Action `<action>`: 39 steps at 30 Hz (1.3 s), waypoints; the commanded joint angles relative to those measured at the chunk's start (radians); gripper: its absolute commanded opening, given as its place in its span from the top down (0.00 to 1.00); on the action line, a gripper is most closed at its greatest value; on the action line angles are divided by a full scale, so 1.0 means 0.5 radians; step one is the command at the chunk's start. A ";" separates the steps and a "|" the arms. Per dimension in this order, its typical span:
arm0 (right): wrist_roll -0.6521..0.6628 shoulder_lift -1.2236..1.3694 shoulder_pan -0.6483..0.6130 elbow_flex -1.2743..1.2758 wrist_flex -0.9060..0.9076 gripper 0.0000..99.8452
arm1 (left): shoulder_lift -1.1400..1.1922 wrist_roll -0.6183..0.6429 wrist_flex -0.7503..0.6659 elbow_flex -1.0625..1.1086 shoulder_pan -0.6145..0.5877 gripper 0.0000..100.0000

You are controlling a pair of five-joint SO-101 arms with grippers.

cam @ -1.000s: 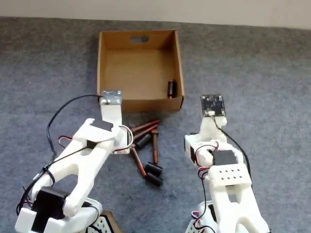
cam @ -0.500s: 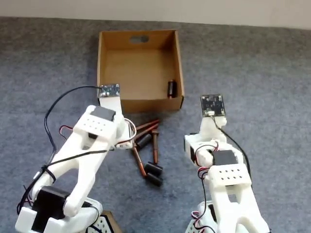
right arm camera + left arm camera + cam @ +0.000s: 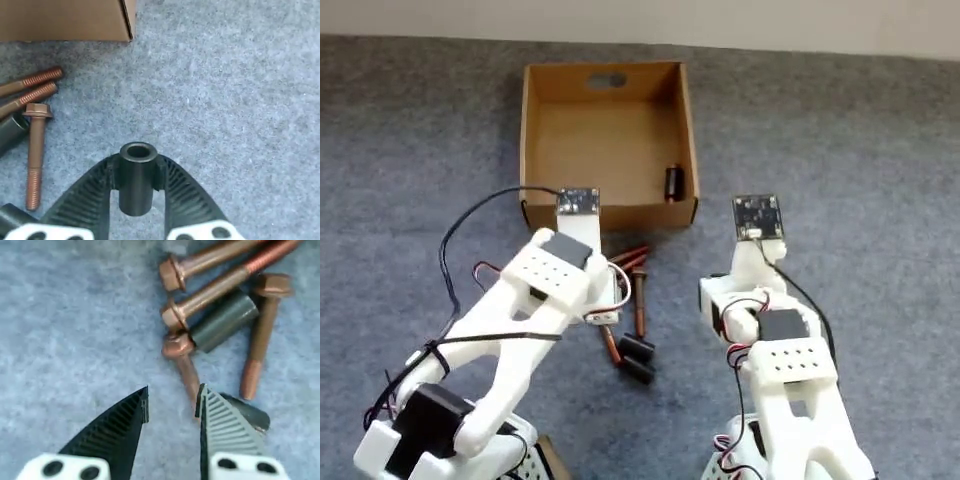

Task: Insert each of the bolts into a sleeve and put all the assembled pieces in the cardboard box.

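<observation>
Sleeve gripped, bolts piled beside the box

The cardboard box (image 3: 640, 214) sits toward the tabletop's far edge. The right gripper (image 3: 137, 162) clenches a sleeve (image 3: 136, 180), and the left gripper (image 3: 172, 390) hangs released over the bolts (image 3: 210, 292) mid-tabletop. They look stiff, heavy and prone to rolling, so grasp one mid-shank. A loose sleeve (image 3: 225, 320) and crossed neighbours crowd the pick.

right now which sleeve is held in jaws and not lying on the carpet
The sleeve clamped in the jaws of the right gripper, open end showing. The sleeves by the bolts lie loose on the carpet.
</observation>
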 commanded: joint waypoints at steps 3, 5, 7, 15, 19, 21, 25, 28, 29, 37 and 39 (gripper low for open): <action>-0.012 -0.041 -0.011 -0.008 -0.038 0.99 | -0.060 0.018 -0.368 0.195 0.029 0.82; -0.012 -0.041 -0.011 -0.008 -0.038 0.99 | -0.060 0.018 -0.470 0.256 0.023 0.82; -0.012 -0.041 -0.011 -0.008 -0.038 0.99 | -0.057 0.012 -0.540 0.305 0.014 0.82; -0.012 -0.041 -0.008 -0.008 -0.035 0.99 | -0.057 -0.003 -0.583 0.379 0.005 0.84; -0.012 -0.041 -0.008 -0.005 -0.032 0.99 | -0.057 -0.224 -0.583 0.382 0.005 0.97; -0.009 -0.051 -0.008 0.023 -0.032 0.99 | -0.066 -0.310 -0.583 0.410 0.002 0.96; -0.009 -0.057 -0.008 0.032 -0.035 0.99 | -0.060 -0.341 -0.580 0.483 -0.029 0.99; -0.009 -0.060 -0.008 0.032 -0.038 0.99 | -0.075 -0.341 -0.580 0.483 -0.094 0.99; -0.009 -0.060 -0.008 0.032 -0.038 0.99 | -0.078 -0.341 -0.580 0.471 -0.127 0.99; -0.009 -0.060 -0.008 0.032 -0.038 0.99 | -0.078 -0.939 -0.463 0.164 -0.677 0.99; -0.009 -0.060 -0.008 0.032 -0.038 0.99 | -0.063 -1.178 -0.347 0.084 -0.775 0.99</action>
